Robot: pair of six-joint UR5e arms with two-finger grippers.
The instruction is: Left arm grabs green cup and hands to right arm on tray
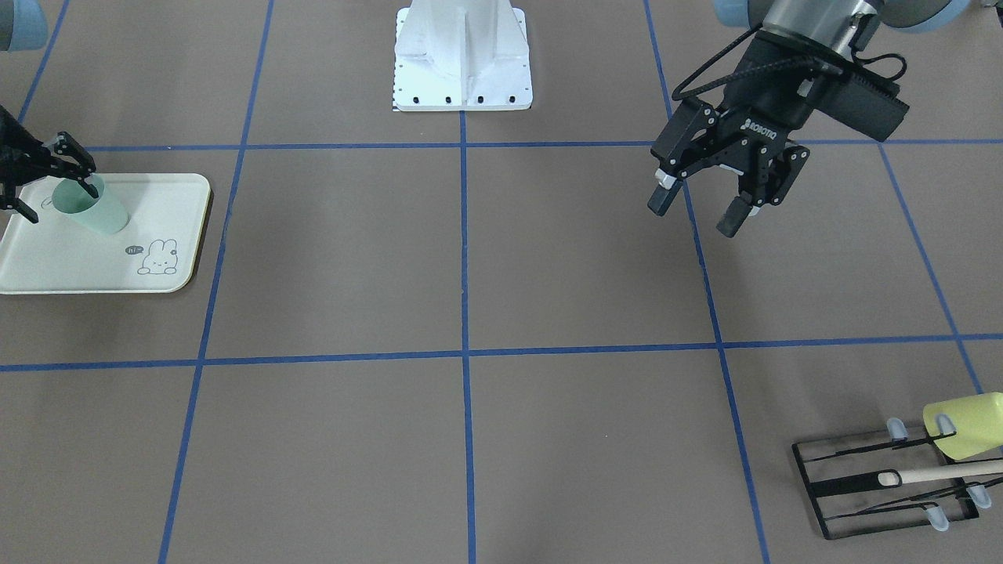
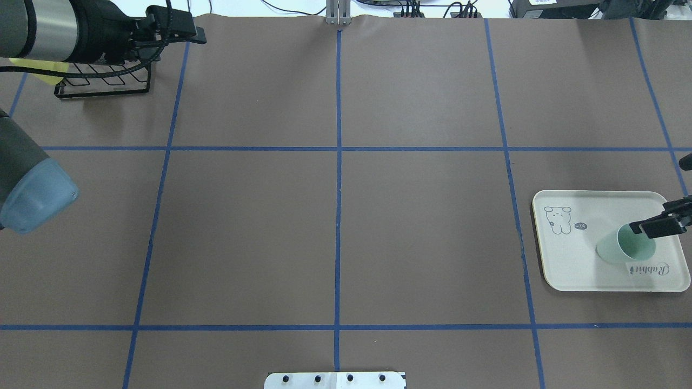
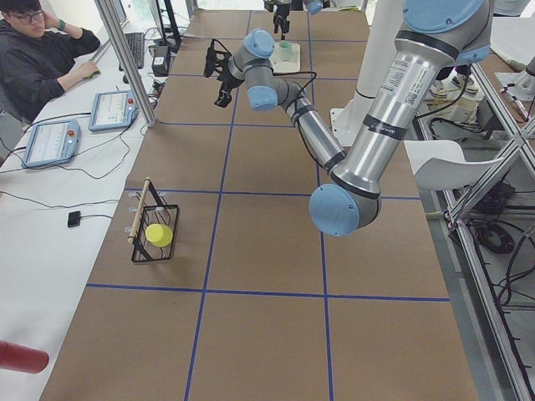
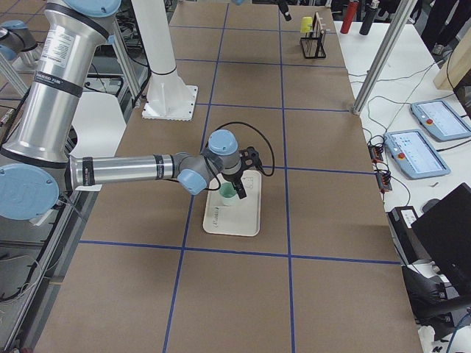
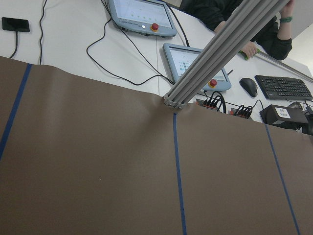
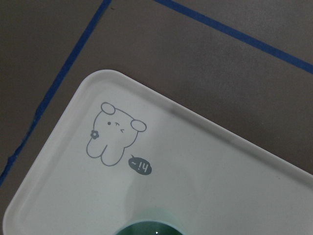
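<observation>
Rack of black wire (image 1: 846, 501) sits at the far left corner of the table (image 1: 548, 258), with a yellow-green cup (image 1: 968, 423) standing upside down at one end of it. Nearer the robot, toward the left edge, the left gripper (image 1: 694, 216) hangs above the bare table. Its jaws are spread wide and empty, touching nothing.

Close to the table's right edge lies the tray (image 1: 117, 274). The green cup (image 1: 100, 215) stands upright on it, mouth up, in the tray's right half, beside the "Rabbit" script (image 2: 647, 268) and apart from the bunny drawing (image 1: 159, 257).

The right gripper (image 1: 62, 205) is low over the cup with its jaws wide apart and clamping nothing. One finger (image 1: 88, 186) overlaps the cup's rim, and I cannot tell whether it touches. The other stands clear outside the cup.
</observation>
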